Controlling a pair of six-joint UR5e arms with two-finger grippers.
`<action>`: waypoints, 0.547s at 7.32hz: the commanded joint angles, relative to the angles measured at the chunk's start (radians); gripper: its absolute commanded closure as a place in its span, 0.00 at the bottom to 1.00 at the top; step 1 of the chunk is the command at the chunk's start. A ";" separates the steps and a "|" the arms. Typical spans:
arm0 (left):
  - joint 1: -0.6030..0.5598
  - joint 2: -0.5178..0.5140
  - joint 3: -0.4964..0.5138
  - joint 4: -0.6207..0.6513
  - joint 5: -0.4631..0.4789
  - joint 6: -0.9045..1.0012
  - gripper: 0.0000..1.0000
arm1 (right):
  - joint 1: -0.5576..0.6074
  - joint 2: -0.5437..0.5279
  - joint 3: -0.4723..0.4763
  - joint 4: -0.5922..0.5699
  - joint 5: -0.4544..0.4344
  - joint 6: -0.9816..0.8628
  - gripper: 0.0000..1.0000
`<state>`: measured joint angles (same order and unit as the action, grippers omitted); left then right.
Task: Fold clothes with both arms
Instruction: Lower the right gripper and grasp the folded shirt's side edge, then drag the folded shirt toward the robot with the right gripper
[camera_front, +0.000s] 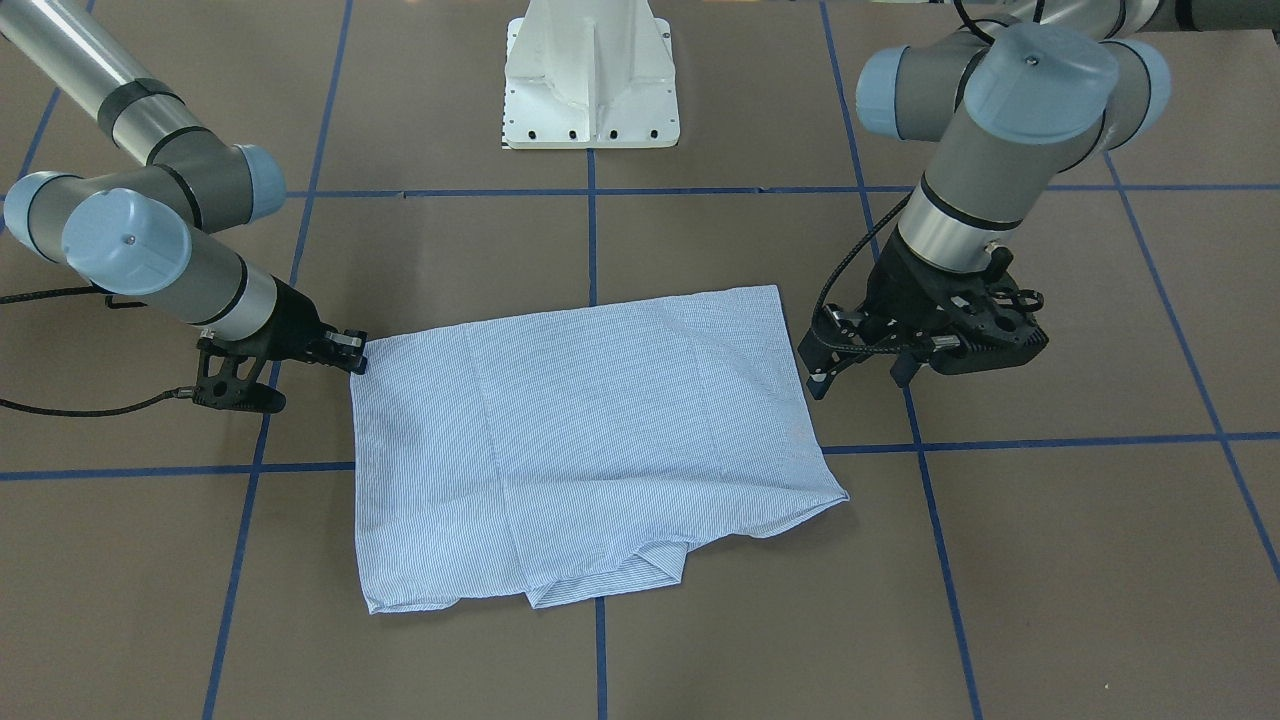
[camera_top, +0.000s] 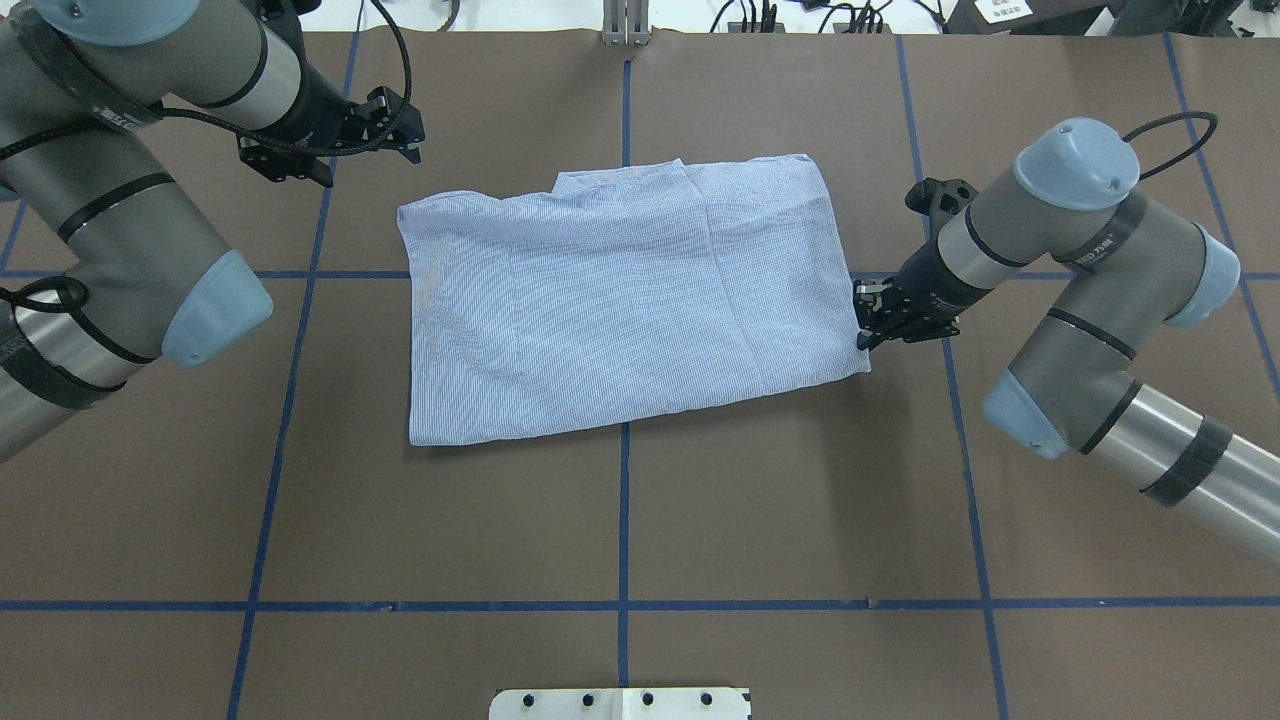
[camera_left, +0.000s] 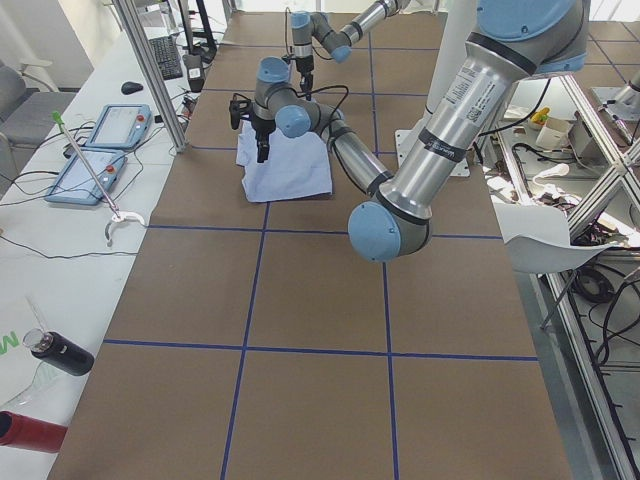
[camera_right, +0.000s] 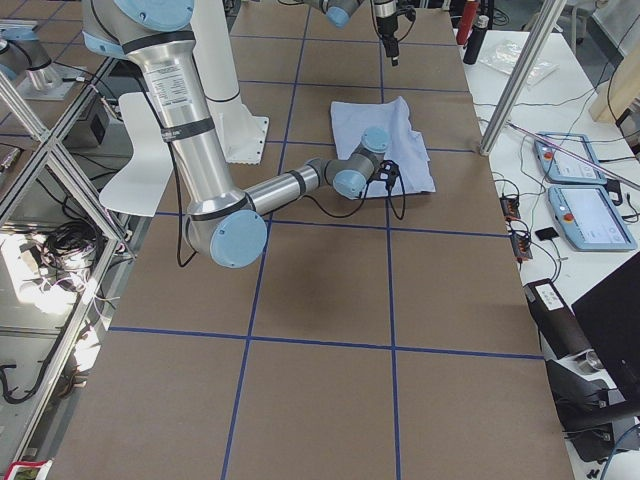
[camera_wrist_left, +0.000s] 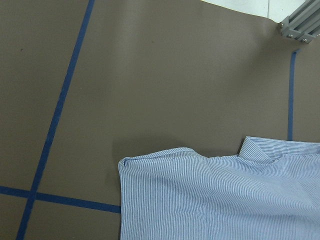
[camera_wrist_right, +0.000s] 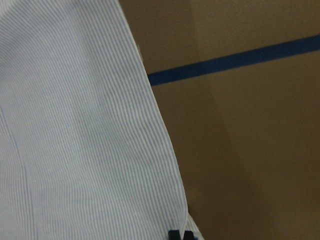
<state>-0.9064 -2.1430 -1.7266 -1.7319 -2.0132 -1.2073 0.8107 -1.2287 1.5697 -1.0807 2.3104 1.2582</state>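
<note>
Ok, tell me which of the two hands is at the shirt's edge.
The right hand: its fingertips meet a corner of the shirt. The left hand hangs open, clear of the cloth.

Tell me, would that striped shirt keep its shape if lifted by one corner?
Probably not: the shirt lies in soft wrinkles and folded layers, so it would likely droop. The cloth looks thin and lies flat, so it is probably light.
</note>
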 joint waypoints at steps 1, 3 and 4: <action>0.000 0.002 0.001 0.000 0.001 0.000 0.01 | 0.002 -0.046 0.082 -0.002 0.010 -0.003 1.00; -0.002 0.003 -0.007 0.002 0.001 -0.002 0.01 | 0.005 -0.281 0.325 0.010 0.056 -0.017 1.00; -0.002 0.008 -0.022 0.002 0.002 -0.003 0.01 | -0.031 -0.449 0.507 0.010 0.060 -0.035 1.00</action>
<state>-0.9076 -2.1393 -1.7351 -1.7310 -2.0122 -1.2089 0.8058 -1.4825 1.8726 -1.0750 2.3535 1.2416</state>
